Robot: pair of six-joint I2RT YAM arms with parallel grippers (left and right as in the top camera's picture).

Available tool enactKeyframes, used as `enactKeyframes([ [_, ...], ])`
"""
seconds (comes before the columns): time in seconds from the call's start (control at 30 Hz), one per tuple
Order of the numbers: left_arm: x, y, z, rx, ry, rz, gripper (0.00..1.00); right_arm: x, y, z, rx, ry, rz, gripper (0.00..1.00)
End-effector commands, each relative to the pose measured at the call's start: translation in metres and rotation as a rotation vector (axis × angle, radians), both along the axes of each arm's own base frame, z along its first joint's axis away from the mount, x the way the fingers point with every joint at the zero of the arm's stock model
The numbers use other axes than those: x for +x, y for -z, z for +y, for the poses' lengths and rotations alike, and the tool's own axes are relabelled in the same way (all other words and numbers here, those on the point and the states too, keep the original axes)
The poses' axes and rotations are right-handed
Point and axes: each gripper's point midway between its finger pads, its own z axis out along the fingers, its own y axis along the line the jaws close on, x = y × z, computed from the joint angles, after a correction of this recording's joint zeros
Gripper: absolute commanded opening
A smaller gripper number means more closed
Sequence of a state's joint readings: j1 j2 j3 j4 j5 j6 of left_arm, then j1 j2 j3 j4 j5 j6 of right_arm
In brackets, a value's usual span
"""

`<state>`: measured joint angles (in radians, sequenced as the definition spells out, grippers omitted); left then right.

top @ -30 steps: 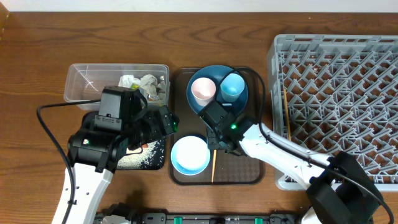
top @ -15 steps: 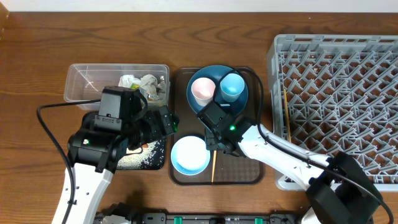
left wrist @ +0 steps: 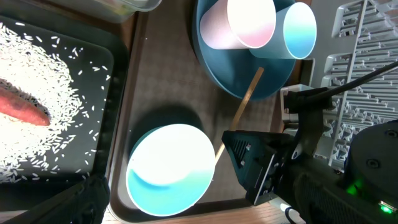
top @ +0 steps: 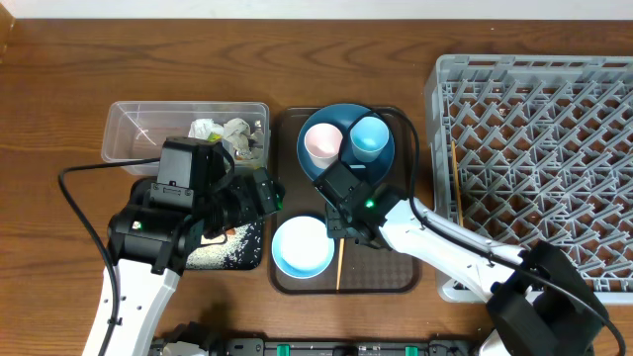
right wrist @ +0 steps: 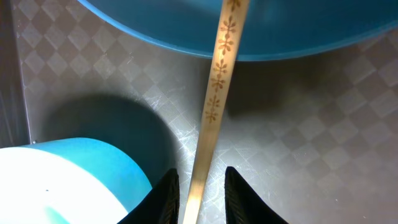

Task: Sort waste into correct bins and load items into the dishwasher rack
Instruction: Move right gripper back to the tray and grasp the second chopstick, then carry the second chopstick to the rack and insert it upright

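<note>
Chopstick (right wrist: 211,118): unmoved since the earlier frame, as are your arms. It lies on the brown tray (right wrist: 298,143), running from the blue plate (right wrist: 280,31) at 12 o'clock to between your right jaws, narrowly apart, gripping nothing. Left jaws: wide apart, empty.

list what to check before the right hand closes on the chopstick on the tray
1. right hand has its fingers either side of the chopstick: ok
2. fingers closed on it: not ok, gaps show on both sides
3. chopstick lying flat: not ok, far end rests on the blue plate
4. white bowl clear of the fingers: cannot tell, very close
5. free slots in the dishwasher rack beside the other chopstick: ok
</note>
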<state>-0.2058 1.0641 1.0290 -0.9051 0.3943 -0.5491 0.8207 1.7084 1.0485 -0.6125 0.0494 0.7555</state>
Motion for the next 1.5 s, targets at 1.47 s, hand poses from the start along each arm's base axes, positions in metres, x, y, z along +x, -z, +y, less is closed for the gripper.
enactKeyframes([
  [1.47,0.000,-0.003,-0.002,-0.007,0.013,-0.008,0.98,0.017,-0.113,-0.056,0.087,-0.040,-0.245,0.01],
])
